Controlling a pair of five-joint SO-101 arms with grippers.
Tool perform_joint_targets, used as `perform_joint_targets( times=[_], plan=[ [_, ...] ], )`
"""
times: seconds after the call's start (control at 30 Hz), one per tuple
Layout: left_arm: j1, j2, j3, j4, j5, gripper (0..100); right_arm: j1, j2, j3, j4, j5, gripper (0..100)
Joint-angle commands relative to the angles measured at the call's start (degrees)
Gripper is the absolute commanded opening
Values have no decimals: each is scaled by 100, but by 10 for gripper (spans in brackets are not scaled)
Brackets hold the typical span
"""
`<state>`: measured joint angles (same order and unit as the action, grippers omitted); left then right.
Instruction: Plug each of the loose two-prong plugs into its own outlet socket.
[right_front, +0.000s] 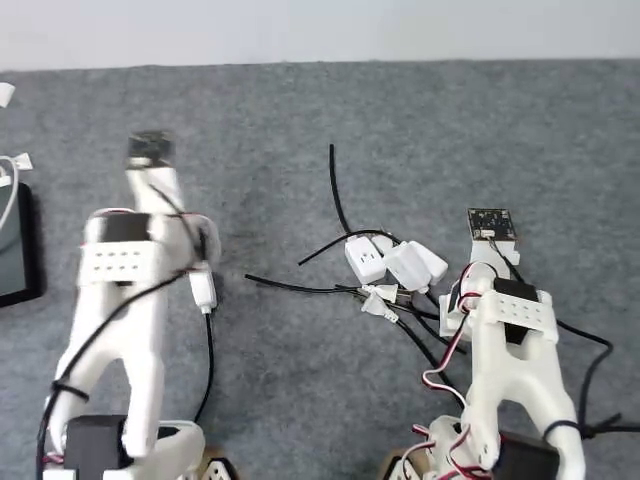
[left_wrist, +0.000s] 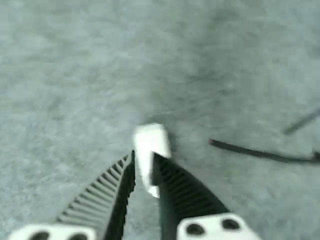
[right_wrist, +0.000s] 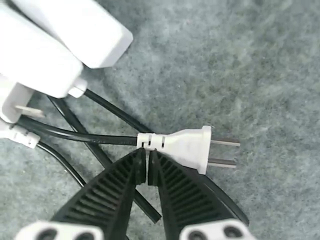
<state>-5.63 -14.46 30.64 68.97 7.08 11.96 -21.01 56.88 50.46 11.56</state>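
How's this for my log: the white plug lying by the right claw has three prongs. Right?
Not quite. The white plug lying by the right claw has two prongs, not three; the right wrist view shows it.

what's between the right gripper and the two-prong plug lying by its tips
Nothing visible. The right gripper has its shut tips right beside the two-prong plug, at its cable end. Black cables run beneath and beside the gripper, but none crosses the small gap to the plug.
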Motion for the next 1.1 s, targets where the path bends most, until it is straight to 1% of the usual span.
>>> perform_joint_targets(
  times=[0.0, 0.07, 0.17, 0.27, 0.43, 0.57, 0.87, 0.97, 1.07],
  plan=[
    [967, -18, 312, -220, 0, 12, -57, -198, -18, -75, 70, 12],
    [1196, 264, 497, -536, 9, 13, -57, -198, -18, -75, 70, 12],
    [1187, 738, 549, -932, 79, 13, -57, -198, -18, -75, 70, 12],
    [862, 1134, 470, -1073, 316, 13, -57, -198, -18, -75, 79, 12],
    [220, 1503, 347, -1090, 325, 13, -57, -198, -9, -75, 193, 12],
    [-44, 1459, 435, -1073, 325, 13, -66, -198, -9, -75, 211, 12],
    [-26, 1389, 532, -1046, 316, 13, -66, -198, -9, -75, 211, 12],
    [-18, 985, 549, -1002, 290, 13, -66, -198, -9, -75, 220, 12],
    [-18, 273, 576, -747, 70, 13, -84, -198, -9, -75, 220, 12]
  ],
)
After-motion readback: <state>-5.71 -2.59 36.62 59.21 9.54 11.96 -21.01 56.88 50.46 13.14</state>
